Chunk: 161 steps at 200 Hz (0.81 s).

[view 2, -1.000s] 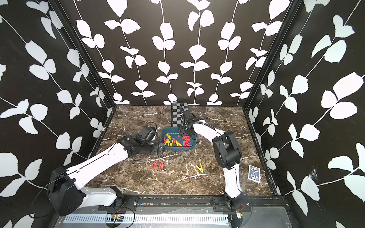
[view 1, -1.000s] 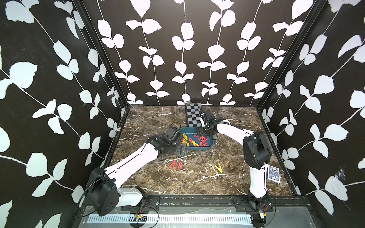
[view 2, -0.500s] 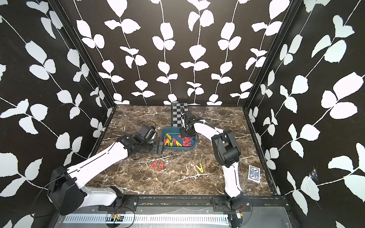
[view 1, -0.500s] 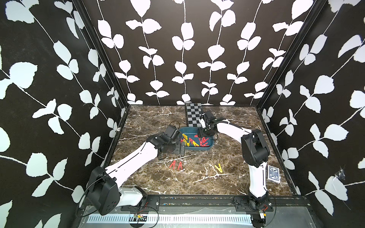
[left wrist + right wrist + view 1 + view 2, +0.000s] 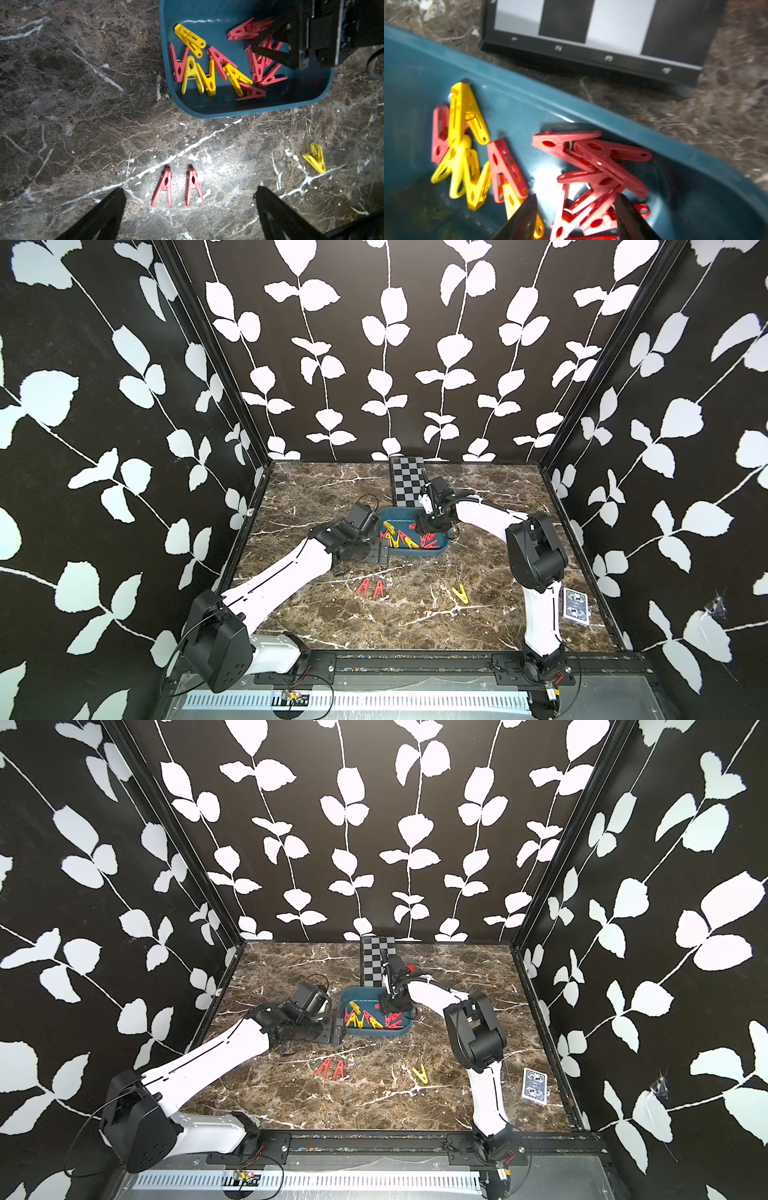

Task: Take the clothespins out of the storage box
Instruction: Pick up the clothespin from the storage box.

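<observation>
1. Your left fingers (image 5: 104, 216): spread wide beside the storage box (image 5: 207, 108).
2. Your right fingers (image 5: 523, 218), spread, straddle the red clothespin pile (image 5: 602, 166) inside it.
3. Near it on the surface (image 5: 83, 124): two red clothespins (image 5: 166, 184), one yellow clothespin (image 5: 316, 158).

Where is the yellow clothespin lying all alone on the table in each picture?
In a top view: yellow clothespin on the marble, in front of the storage box.
In a top view: yellow clothespin, again in front of the storage box.
Left wrist: yellow clothespin on marble, apart from the storage box.
Right wrist: not in it.
Shared landmark: the storage box.
</observation>
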Tool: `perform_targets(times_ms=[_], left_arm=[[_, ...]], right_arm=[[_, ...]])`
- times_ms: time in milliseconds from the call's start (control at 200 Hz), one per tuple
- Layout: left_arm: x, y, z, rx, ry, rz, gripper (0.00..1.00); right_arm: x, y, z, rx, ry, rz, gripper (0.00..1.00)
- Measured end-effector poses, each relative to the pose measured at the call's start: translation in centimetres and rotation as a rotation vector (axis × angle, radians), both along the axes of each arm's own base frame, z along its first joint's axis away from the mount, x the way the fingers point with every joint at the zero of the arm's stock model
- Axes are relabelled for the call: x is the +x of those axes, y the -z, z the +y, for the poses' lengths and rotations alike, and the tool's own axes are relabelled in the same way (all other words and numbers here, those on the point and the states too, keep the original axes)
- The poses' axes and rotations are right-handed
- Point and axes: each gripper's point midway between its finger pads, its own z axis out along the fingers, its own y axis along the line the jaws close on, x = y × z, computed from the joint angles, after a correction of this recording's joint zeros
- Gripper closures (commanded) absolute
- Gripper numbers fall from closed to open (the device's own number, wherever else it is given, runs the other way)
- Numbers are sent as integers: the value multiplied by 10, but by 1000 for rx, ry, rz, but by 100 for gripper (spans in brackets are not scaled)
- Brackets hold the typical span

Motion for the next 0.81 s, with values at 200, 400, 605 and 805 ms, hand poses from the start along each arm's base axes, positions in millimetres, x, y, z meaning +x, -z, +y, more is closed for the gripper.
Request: perform_targets(times_ms=[200, 400, 605, 805], left_arm=[[0, 0, 0, 0, 0, 0, 1], [1, 0, 1, 1, -2, 0, 1], [1, 0, 1, 1, -1, -1, 1], [2, -1, 1, 1, 2, -4, 1]], right_arm=[[9, -5, -6, -31, 10, -37, 37], [23, -22, -3, -24, 7, -84, 35], [26, -8, -4, -47, -3, -69, 35], [20, 15, -5, -63, -18, -14, 39]])
